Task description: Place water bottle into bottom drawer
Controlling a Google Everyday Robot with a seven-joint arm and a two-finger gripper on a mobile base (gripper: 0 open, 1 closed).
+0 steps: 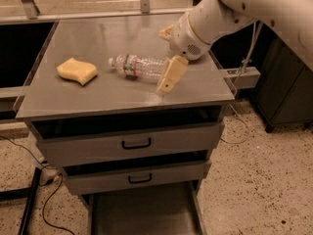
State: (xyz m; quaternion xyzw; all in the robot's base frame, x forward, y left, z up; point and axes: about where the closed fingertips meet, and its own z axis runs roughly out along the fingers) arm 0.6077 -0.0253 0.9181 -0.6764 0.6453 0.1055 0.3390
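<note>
The water bottle lies on its side in the middle of the grey cabinet top, white cap pointing left, red-and-blue label near the cap. My gripper hangs from the white arm at the bottle's right end, just over it or touching it; I cannot tell which. The bottom drawer is pulled out at the foot of the cabinet, a shallow dark-grey tray with nothing seen in it.
A yellow sponge lies on the left of the cabinet top. Two grey drawers with black handles are slightly ajar above the bottom drawer. Cables trail on the speckled floor at the left. A dark cabinet stands at the right.
</note>
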